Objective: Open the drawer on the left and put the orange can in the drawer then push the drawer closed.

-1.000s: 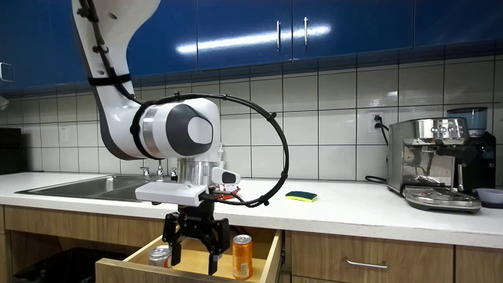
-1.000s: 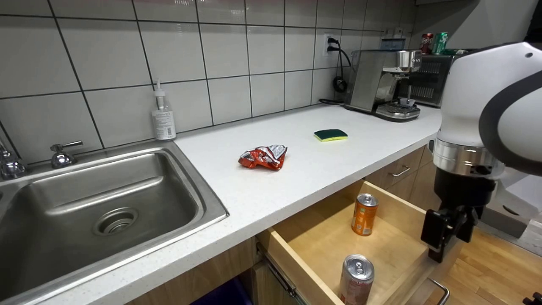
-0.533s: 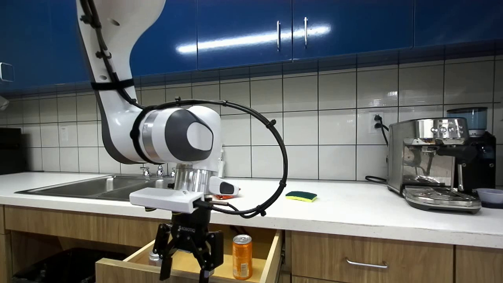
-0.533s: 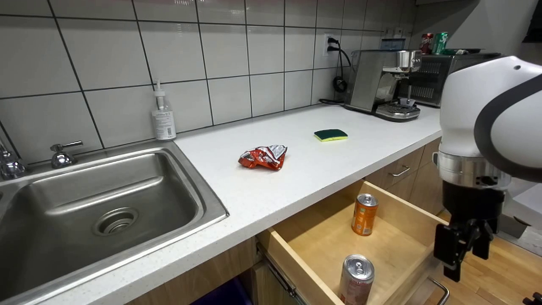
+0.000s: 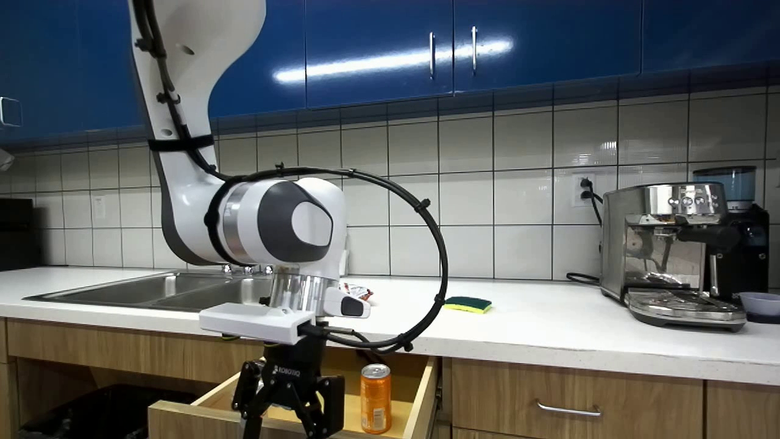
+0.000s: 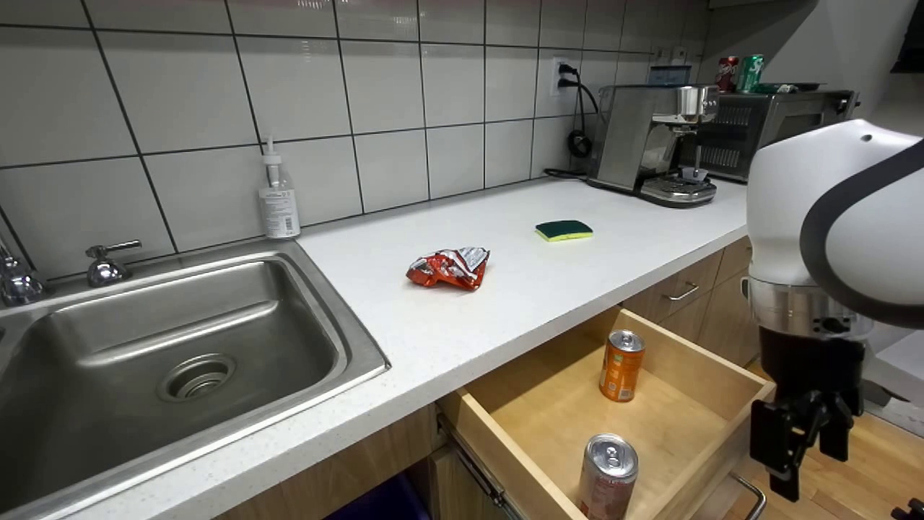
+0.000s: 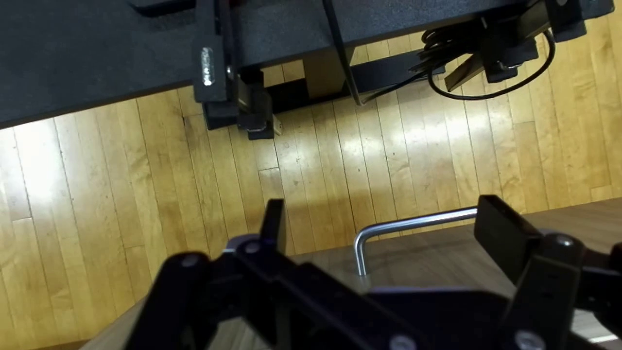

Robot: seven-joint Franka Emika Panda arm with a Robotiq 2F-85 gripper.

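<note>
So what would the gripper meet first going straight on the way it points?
Probably the silver handle of the drawer: the wrist view shows it between the open fingers of the gripper, running behind one. Depth is unclear; the gripper might miss and reach the floor.

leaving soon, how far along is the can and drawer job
Done: the drawer is open and the orange can stands upright inside. In hand: the gripper is open and empty, the handle showing between its jaws in the wrist view, perhaps ready for the push. Left: closing the drawer, which juts past the counter.
</note>
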